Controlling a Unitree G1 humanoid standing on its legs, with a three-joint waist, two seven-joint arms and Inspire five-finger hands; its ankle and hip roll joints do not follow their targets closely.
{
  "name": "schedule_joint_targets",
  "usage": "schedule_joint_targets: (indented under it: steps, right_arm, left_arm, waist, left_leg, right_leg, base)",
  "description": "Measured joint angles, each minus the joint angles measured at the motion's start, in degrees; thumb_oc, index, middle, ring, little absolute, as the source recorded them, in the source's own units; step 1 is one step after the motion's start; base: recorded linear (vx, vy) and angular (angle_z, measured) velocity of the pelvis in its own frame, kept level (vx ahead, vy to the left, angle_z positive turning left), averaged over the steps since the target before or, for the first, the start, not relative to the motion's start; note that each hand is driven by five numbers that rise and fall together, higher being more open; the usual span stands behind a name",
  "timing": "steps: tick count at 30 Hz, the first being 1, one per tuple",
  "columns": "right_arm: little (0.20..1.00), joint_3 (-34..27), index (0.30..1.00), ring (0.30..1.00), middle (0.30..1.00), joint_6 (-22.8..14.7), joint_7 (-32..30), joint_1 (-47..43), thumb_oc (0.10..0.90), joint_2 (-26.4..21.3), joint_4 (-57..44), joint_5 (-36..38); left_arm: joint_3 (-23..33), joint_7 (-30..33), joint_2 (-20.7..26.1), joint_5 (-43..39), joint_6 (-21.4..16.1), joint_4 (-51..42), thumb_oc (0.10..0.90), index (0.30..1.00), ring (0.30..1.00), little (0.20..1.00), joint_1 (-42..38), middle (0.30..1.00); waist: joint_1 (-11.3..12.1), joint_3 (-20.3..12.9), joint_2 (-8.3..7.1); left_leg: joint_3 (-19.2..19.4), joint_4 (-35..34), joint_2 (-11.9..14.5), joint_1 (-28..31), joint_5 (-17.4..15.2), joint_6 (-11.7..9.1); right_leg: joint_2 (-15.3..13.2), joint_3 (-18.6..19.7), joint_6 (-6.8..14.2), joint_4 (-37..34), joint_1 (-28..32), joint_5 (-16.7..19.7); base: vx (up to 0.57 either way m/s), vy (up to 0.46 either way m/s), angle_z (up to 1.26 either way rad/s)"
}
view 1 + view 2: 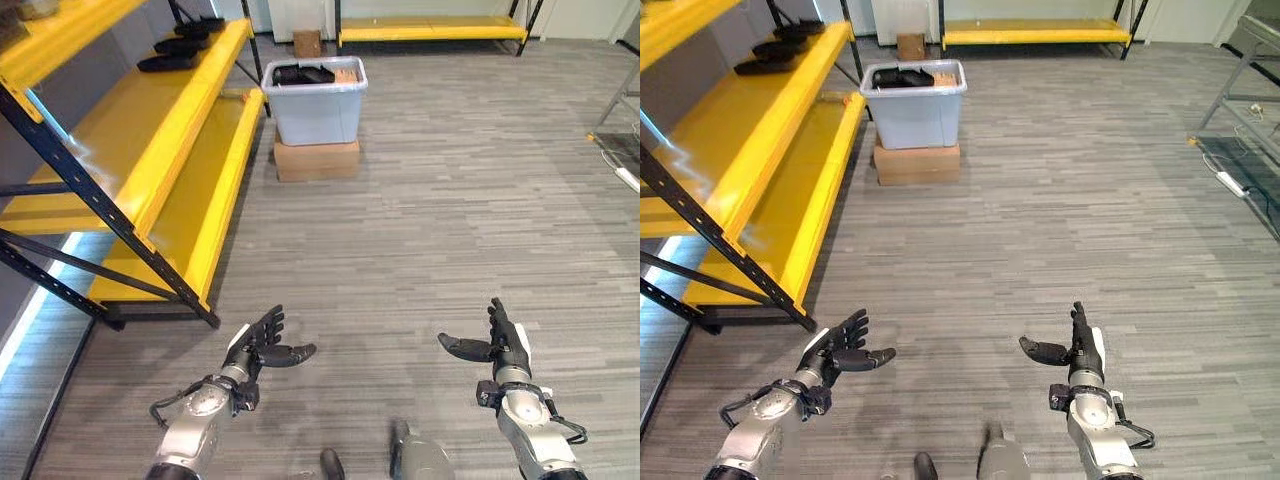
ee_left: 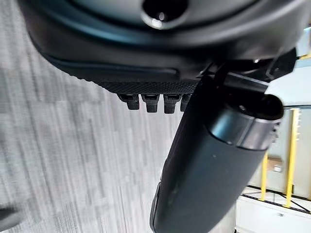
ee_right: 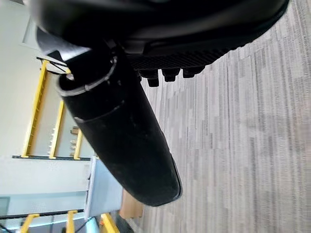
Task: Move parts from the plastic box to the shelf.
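Observation:
A translucent plastic box (image 1: 316,100) holding dark parts (image 1: 302,73) stands on a cardboard carton (image 1: 316,160) far ahead, beside the yellow shelf (image 1: 170,150). Several dark parts (image 1: 180,45) lie on the shelf's upper level. My left hand (image 1: 262,347) hovers high over the floor at the lower left, fingers straight, holding nothing. Level with it at the lower right is my right hand (image 1: 505,345), also open and empty. In the wrist views, each thumb (image 2: 214,160) (image 3: 121,131) sticks out straight over bare floor.
Grey plank floor (image 1: 440,230) stretches between me and the box. The shelf's dark blue uprights and braces (image 1: 100,210) stand at the left. Another yellow shelf (image 1: 430,32) runs along the far wall. A grey metal rack (image 1: 1245,130) stands at the right.

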Motion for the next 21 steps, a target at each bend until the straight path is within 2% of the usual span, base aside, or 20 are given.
schedule_joint_targets:
  steps: [2,4,5,6,7,8,9,10,11,14,15,18,20,21]
  right_arm:
    - [1.0,-0.4,1.0,1.0,1.0,0.0,-0.3,0.7,0.9,0.8,0.0,-0.1]
    - [1.0,-0.4,1.0,1.0,1.0,-0.1,-0.7,1.4,0.9,1.3,0.0,-0.4]
    - [1.0,-0.4,1.0,1.0,1.0,-0.1,-0.9,1.7,0.9,1.3,0.0,-0.9]
    - [1.0,-0.4,1.0,1.0,1.0,-0.1,-3.0,2.0,0.9,1.6,-0.1,-1.2]
    - [1.0,-0.4,1.0,1.0,1.0,0.0,-4.2,2.1,0.9,1.7,-0.1,-1.2]
    - [1.0,-0.5,1.0,1.0,1.0,0.0,-5.6,2.0,0.9,1.6,-0.1,-1.7]
    - [1.0,-0.5,1.0,1.0,1.0,0.1,-6.6,1.6,0.9,1.5,-0.1,-2.3]
    - [1.0,-0.4,1.0,1.0,1.0,0.2,-8.0,0.4,0.9,1.2,-0.2,-2.4]
    - [1.0,-0.4,1.0,1.0,1.0,0.2,-8.9,-1.5,0.9,0.8,-0.2,-2.4]
    - [1.0,-0.5,1.0,1.0,1.0,0.1,-9.6,-6.9,0.9,-2.1,-0.3,-2.4]
    - [1.0,-0.5,1.0,1.0,1.0,0.0,-9.6,-8.3,0.9,-3.6,-0.6,-2.5]
    - [1.0,-1.7,1.0,1.0,1.0,-0.5,-9.4,-9.3,0.9,-5.1,-1.9,-2.7]
    - [1.0,-1.7,1.0,1.0,1.0,-0.6,-9.1,-9.3,0.9,-5.2,-2.1,-2.7]
    - [1.0,-1.8,1.0,1.0,1.0,-0.6,-8.3,-9.1,0.9,-5.2,-2.0,-2.6]
  left_arm:
    - [-1.5,-0.6,-0.1,0.1,0.0,0.8,0.9,1.0,1.0,1.0,0.3,1.0]
    - [-2.8,-0.9,-0.1,0.4,-0.1,0.8,0.9,1.0,1.0,1.0,1.3,1.0]
    - [-3.2,-1.1,-0.1,0.5,-0.4,0.8,0.9,1.0,1.0,1.0,1.9,1.0]
    - [-3.8,-1.5,-0.2,0.6,-0.9,0.7,0.9,1.0,1.0,1.0,2.9,1.0]
    - [-4.2,-1.5,0.0,0.6,-0.9,0.3,0.9,1.0,1.0,1.0,3.3,1.0]
    - [-4.4,-1.3,0.0,0.5,-1.2,-0.3,0.9,1.0,1.0,1.0,4.1,1.0]
    - [-4.7,-1.2,0.1,0.5,-1.2,-0.7,0.9,1.0,1.0,1.0,4.4,1.0]
    - [-5.5,-0.3,0.2,0.5,-1.3,-1.1,0.9,1.0,1.0,1.0,4.5,1.0]
    - [-6.0,0.8,0.4,0.3,-1.4,-1.7,0.9,1.0,1.0,1.0,3.8,1.0]
    - [-6.6,2.8,0.0,-0.1,-1.8,-2.1,0.9,1.0,1.0,1.0,-3.3,1.0]
    - [-7.0,3.5,-0.1,-0.2,-2.8,-2.1,0.9,1.0,1.0,1.0,-6.4,1.0]
    - [-7.5,3.9,-0.8,-2.0,-5.1,-2.5,0.9,1.0,1.0,1.0,-11.2,1.0]
    - [-7.4,4.5,-1.3,-2.2,-5.2,-3.1,0.9,1.0,1.0,1.0,-11.4,1.0]
    - [-7.4,4.9,-2.1,-2.2,-5.2,-3.4,0.9,1.0,1.0,1.0,-11.3,1.0]
  waist:
    - [-0.9,0.3,-0.46]
    - [-1.5,0.3,-0.77]
    - [-1.4,0.3,-0.87]
    - [-2.0,0.1,-1.08]
    - [-2.0,-0.1,-1.37]
    - [-1.7,-0.4,-1.44]
    - [-1.7,-0.5,-0.89]
    - [-1.5,-0.6,0.5]
    - [-1.5,-0.5,1.27]
    - [-2.1,-0.1,1.61]
    - [-3.1,1.1,1.74]
    - [-5.1,2.2,2.8]
    - [-5.7,2.3,3.37]
    - [-6.1,2.4,4.2]
  left_leg:
    - [-2.4,0.3,-0.3,0.9,-0.5,0.2]
    - [-4.5,-0.4,-0.3,2.6,-0.9,-0.4]
    - [-5.4,-0.8,-0.3,3.6,-1.2,-0.8]
    - [-8.1,-0.2,-0.1,3.9,-2.1,-2.2]
    - [-8.9,-0.5,-0.1,4.5,-2.1,-2.3]
    - [-9.7,-0.7,0.2,5.0,-2.6,-3.6]
    - [-10.1,-0.6,1.0,5.0,-2.8,-4.2]
    - [-10.0,-0.3,2.7,4.5,-3.0,-4.7]
    - [-9.2,0.8,4.1,2.8,-3.5,-5.3]
    - [-8.2,2.9,6.0,-2.0,-4.0,-5.6]
    - [-7.7,3.2,6.5,-2.0,-3.8,-6.2]
    - [-6.9,4.3,7.2,-1.6,-3.9,-6.9]
    - [-6.9,4.5,7.4,-1.4,-4.0,-7.0]
    - [-6.9,4.5,7.6,-1.3,-4.2,-7.4]
  right_leg:
    - [-0.3,2.0,0.1,-5.4,0.3,1.9]
    - [-0.3,4.0,-0.2,-5.4,0.4,3.1]
    - [-0.3,4.6,-0.4,-4.7,0.6,3.3]
    - [0.3,7.0,-0.9,-0.8,1.1,3.4]
    - [0.4,6.9,-1.0,1.2,1.2,3.3]
    - [1.0,6.9,-3.0,2.2,1.3,6.0]
    - [1.7,6.6,-3.9,2.5,1.3,6.9]
    - [3.5,6.2,-5.3,2.9,1.0,6.5]
    - [4.5,5.5,-6.4,3.9,-0.6,6.6]
    - [5.7,4.1,-9.2,6.3,-5.1,5.7]
    - [5.7,3.1,-10.1,8.1,-5.4,4.4]
    - [5.4,1.4,-9.8,12.2,-5.7,-0.3]
    - [5.4,1.2,-9.8,13.2,-5.7,-1.4]
    - [5.5,1.0,-10.0,14.3,-6.3,-2.7]
  base:
    - [0.3,-0.168,0.57]
    - [0.38,-0.23,0.63]
    - [0.44,-0.294,0.76]
    - [0.33,-0.253,0.78]
    - [0.27,-0.249,0.82]
    - [0.13,-0.184,0.46]
    - [0.1,-0.22,0.26]
    - [0.04,-0.193,0.0]
    - [0.05,-0.204,-0.07]
    - [0.12,-0.153,0.1]
    - [0.21,-0.131,0.29]
    - [0.21,-0.178,0.29]
    - [0.15,-0.131,0.12]
    - [0.13,-0.118,0.03]
